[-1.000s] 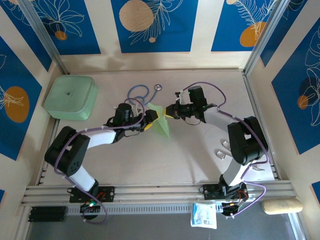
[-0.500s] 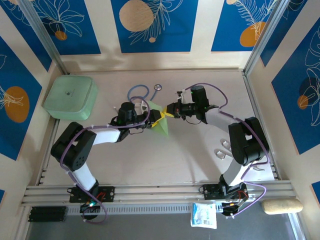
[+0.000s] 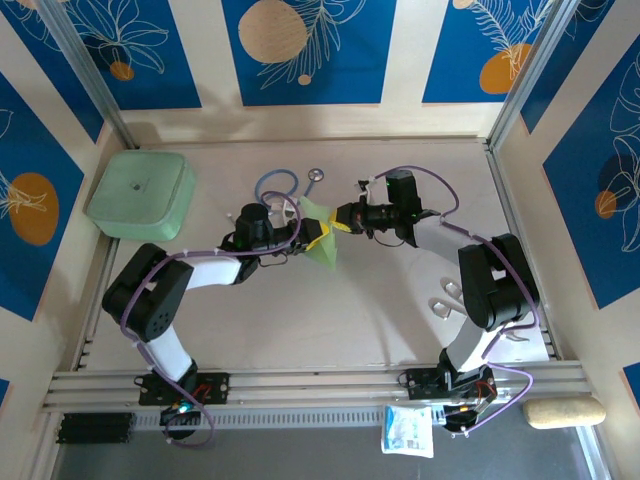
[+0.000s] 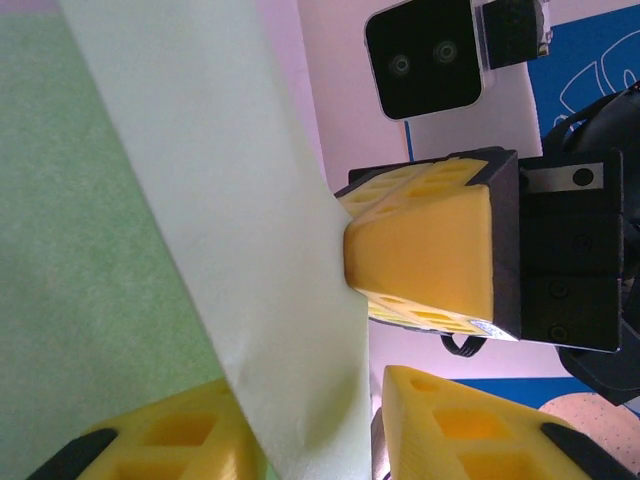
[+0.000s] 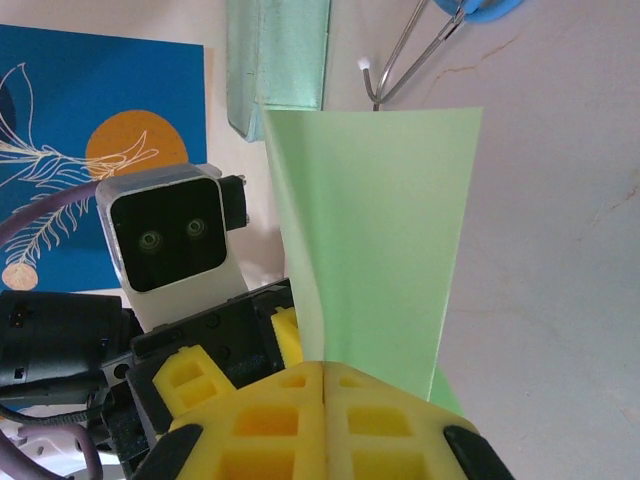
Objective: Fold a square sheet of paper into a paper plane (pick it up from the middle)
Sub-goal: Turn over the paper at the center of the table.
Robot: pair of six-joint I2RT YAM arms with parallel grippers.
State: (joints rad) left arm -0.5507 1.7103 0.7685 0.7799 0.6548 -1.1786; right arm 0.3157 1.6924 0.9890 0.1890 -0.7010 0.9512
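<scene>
The pale green sheet of paper (image 3: 321, 243), creased lengthwise, is held over the middle of the desk (image 3: 380, 310) between both grippers. The right gripper (image 5: 325, 372) is pressed together, pinching the sheet's edge. The left gripper (image 4: 322, 405) straddles the sheet, its fingers narrowly apart; whether they clamp it I cannot tell. A blue stethoscope (image 3: 276, 184) lies just behind.

Mint-green box (image 3: 140, 194) sits back left on the table (image 3: 330, 320), blue stethoscope (image 3: 275, 185) coiled to its right. White packet (image 3: 407, 431) at the front edge, beige pad (image 3: 564, 411) near-right corner.
</scene>
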